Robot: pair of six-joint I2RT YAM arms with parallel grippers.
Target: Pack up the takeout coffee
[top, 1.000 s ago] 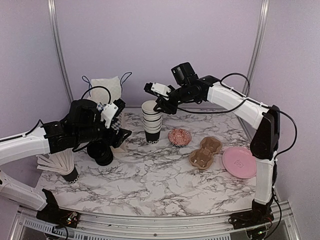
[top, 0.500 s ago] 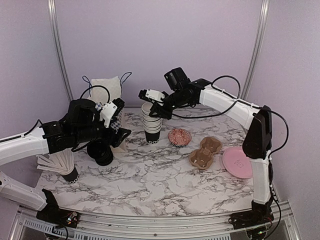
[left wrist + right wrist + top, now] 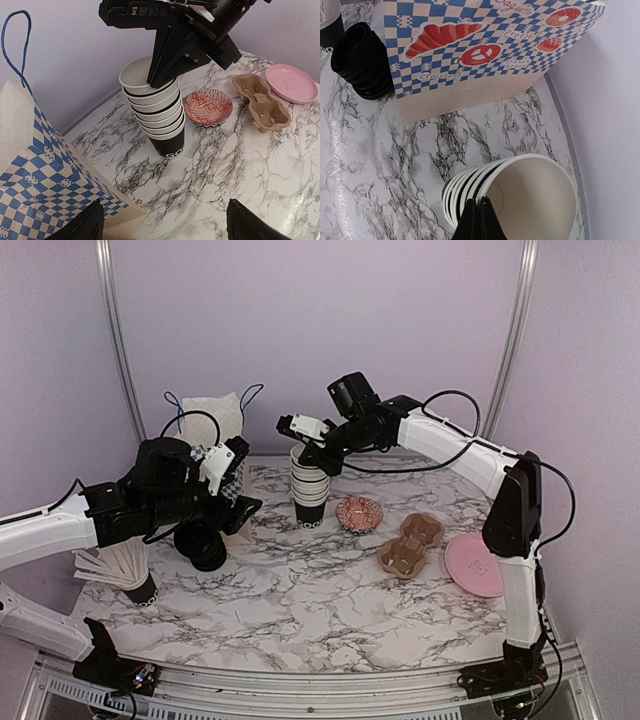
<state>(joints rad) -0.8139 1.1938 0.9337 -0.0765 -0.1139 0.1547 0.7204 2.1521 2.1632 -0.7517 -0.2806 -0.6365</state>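
Note:
The takeout coffee is not packed yet. A tall stack of white-rimmed black cups (image 3: 308, 485) (image 3: 157, 112) (image 3: 465, 200) stands at the back middle of the table. My right gripper (image 3: 306, 454) (image 3: 161, 75) (image 3: 481, 217) is shut on the rim of the stack's top cup, one finger inside and one outside. My left gripper (image 3: 238, 502) (image 3: 170, 225) hangs open and holds nothing. It is left of the stack, above the table beside the checked paper bag (image 3: 215, 415) (image 3: 30, 160) (image 3: 485, 45).
A stack of black lids (image 3: 205, 545) (image 3: 360, 60) lies under the left arm. A cup of white stirrers (image 3: 125, 570) stands at the far left. Right of the cups are a red patterned bowl (image 3: 358, 512) (image 3: 207, 106), a brown cup carrier (image 3: 410, 545) (image 3: 261, 102) and a pink plate (image 3: 475, 565) (image 3: 291, 82).
The right gripper has moved left onto the cup stack and closed on the top cup's rim. The left arm has not moved.

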